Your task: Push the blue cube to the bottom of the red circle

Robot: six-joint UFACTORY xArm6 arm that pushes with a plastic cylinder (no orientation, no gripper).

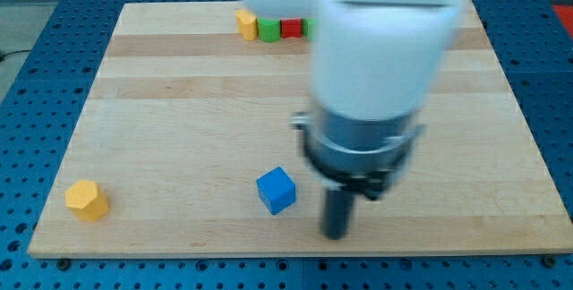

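The blue cube (276, 190) sits on the wooden board (179, 120) near the view's bottom, just left of centre. My tip (335, 234) rests on the board to the cube's right and a little below it, apart from it by a small gap. A red block (291, 29) stands in a row at the view's top; its shape cannot be made out, and the arm's white body hides what lies to its right. No red circle shows clearly.
A yellow block (246, 23) and a green block (269, 29) stand left of the red one at the top. A second green block (309, 27) peeks out beside the arm. A yellow hexagonal block (87, 200) lies at the bottom left.
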